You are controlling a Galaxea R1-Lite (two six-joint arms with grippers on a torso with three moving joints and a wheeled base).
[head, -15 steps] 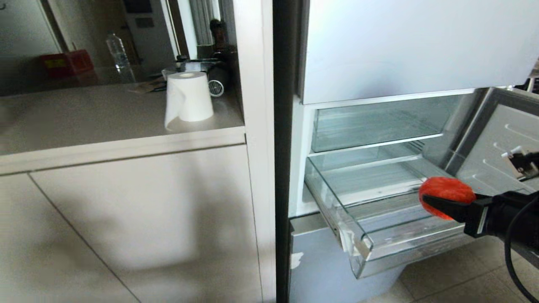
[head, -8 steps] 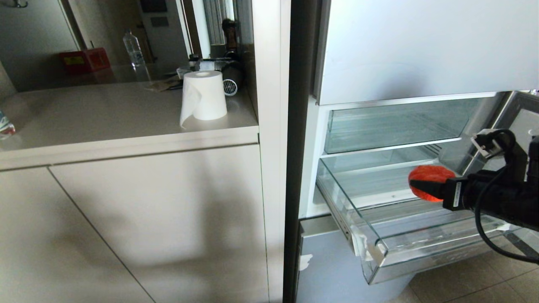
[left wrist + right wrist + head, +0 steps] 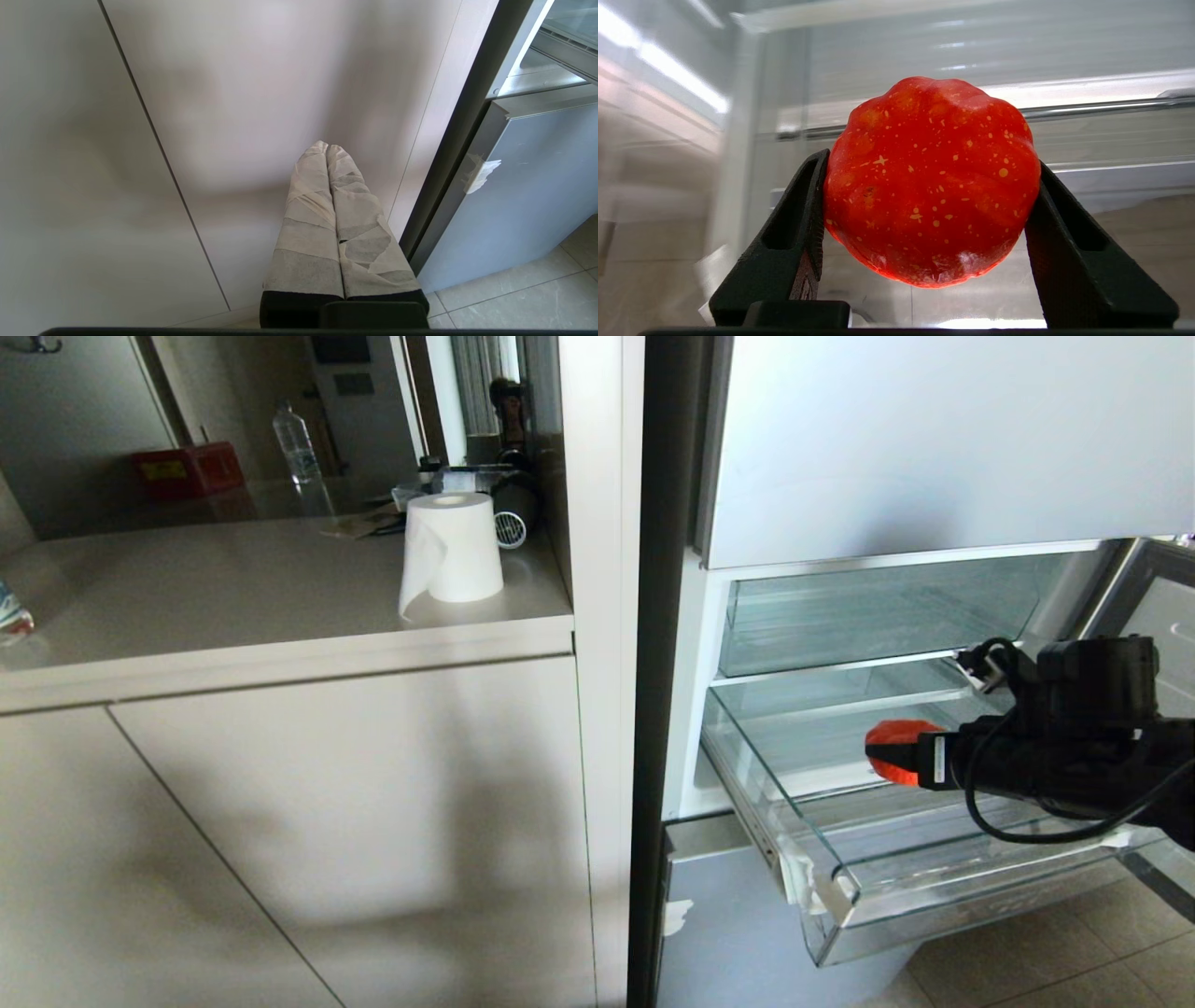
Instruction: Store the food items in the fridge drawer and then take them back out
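Red fruit [image 3: 931, 182]: clamped on both sides between the black fingers [image 3: 794, 233] of the right gripper [image 3: 896, 761]; it hangs above the drawer floor, not resting on it.
Drawer [image 3: 840, 896]: clear plastic, pulled out of the fridge, with nothing lying in it as far as the head view shows.
Fruit's place: over the rear middle of the drawer, behind its front lip and in front of the glass shelf [image 3: 840, 663].
Left gripper [image 3: 327, 151]: taped fingers pressed together, empty, pointing at the cabinet door [image 3: 187, 93] to the left of the drawer.
Done: drawer open, fruit picked up and brought above the drawer.
Left: lower and release the fruit, probably push the drawer shut, then reopen it and take the fruit back out.
Progress: judged to be in the first half, storing not yet finished.
Other food: none seen near the drawer.
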